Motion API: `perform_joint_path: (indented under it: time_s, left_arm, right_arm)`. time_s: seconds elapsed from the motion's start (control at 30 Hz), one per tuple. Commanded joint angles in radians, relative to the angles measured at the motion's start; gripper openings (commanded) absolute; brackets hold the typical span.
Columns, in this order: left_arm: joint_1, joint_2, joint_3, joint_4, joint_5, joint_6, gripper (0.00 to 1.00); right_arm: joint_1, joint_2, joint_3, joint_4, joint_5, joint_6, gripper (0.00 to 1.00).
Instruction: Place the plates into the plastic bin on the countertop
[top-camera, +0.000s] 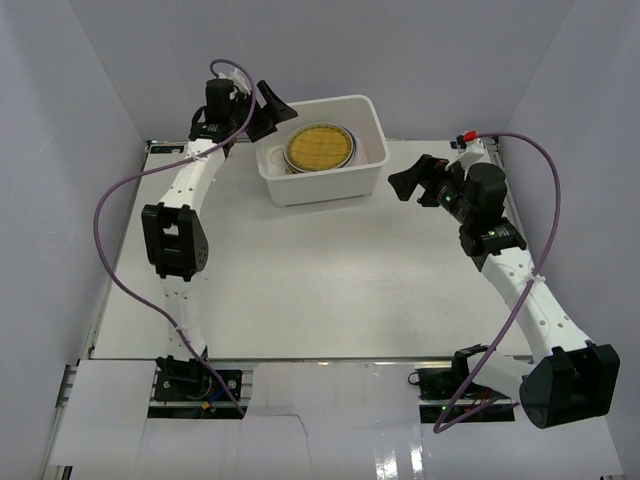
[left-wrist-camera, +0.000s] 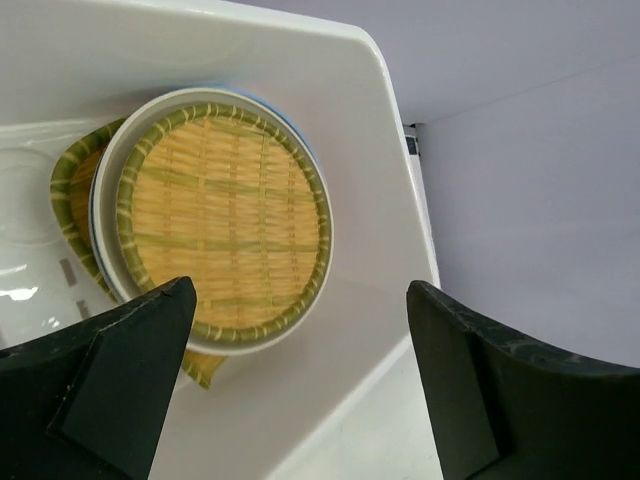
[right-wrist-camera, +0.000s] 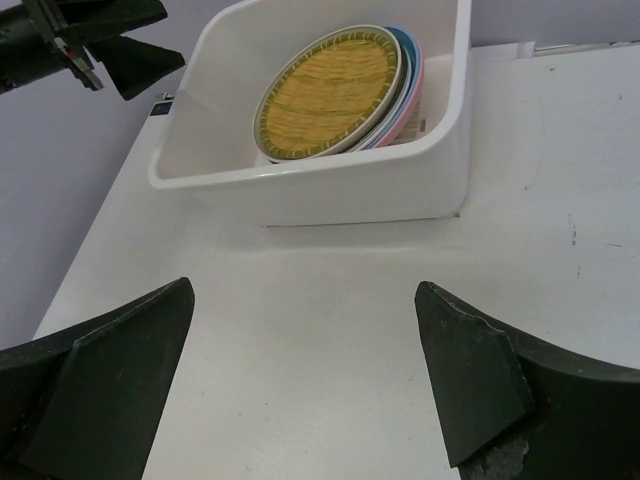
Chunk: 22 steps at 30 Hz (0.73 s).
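L hand (top-camera: 267, 113), fingers spread wide & holding nothing, hangs over the left edge of the plastic bin (top-camera: 330, 190), at the far side of the desk (top-camera: 330, 290). The plates (right-wrist-camera: 395, 85) sit stacked inside, a yellow woven-look plate (top-camera: 318, 148) on top w/ blue & pink edges showing beneath. R hand (top-camera: 414, 176), likewise wide & empty, hovers above the desk just right of the bin, pointed toward it

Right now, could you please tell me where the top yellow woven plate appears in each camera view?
Top external: yellow woven plate upper centre, inside the plastic bin.
Left wrist: the plate centre-left, filling much of the picture.
Right wrist: the plate top centre.
Shared landmark: the white bin walls around it.
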Motion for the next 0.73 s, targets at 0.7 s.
perform_joint_path:
  time_s: [0.7]
  left_arm:
    - [-0.181,-1.34,-1.069,0.062,-0.289,0.298,0.98]
  right_arm:
    - [0.046,-0.366,-0.156,0.367,0.257,-0.083,0.9]
